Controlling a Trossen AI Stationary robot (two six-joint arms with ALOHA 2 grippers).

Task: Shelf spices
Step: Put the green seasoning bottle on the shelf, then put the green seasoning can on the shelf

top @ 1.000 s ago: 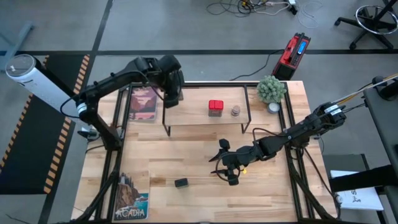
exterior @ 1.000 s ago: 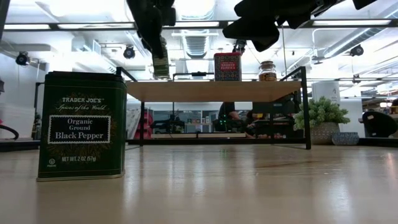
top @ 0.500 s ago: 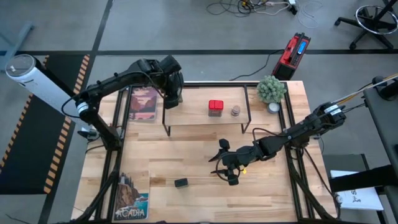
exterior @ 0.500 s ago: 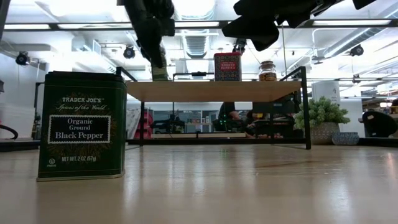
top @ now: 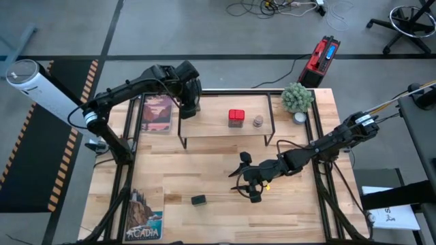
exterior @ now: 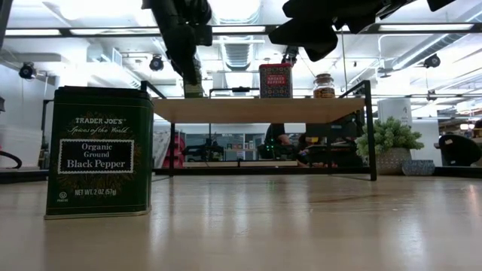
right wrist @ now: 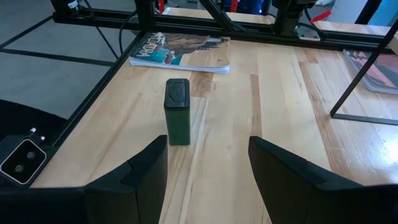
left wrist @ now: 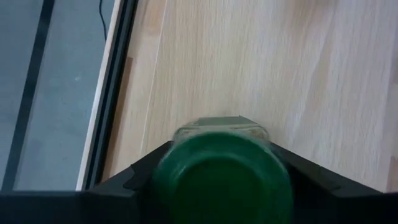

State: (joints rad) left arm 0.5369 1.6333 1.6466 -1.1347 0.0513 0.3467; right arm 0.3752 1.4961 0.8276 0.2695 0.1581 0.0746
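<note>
1. The green-capped jar (left wrist: 222, 177) sits at the left end of the shelf (top: 211, 126), on its light board near the black rim. In the low view its base looks down on the board, though I can't be fully sure it is resting flat.
2. My left gripper (top: 189, 102) straddles that jar from above, its fingers (left wrist: 140, 177) close to either side of the cap. I can't tell whether they grip it or have let go.
3. I judge this to be the release step. To do it well I want the jar's weight on the board before I open, then spread the fingers evenly so neither one drags the cap sideways toward the edge.
4. After that I would lift straight up, clear of the cap, before swinging away; a slanted exit could tip a tall, narrow jar.
5. Further along the shelf stand the red square tin (top: 236, 118) and the tiny tan round jar (top: 258, 121), just beside each other and well apart from my jar, so there is room.
6. The dark green pepper tin (right wrist: 177, 112) stands on the table (top: 300, 211), not yet shelved.
7. My right gripper (right wrist: 208, 165) hovers near it, empty, jaws partly spread, aimed its way.
</note>
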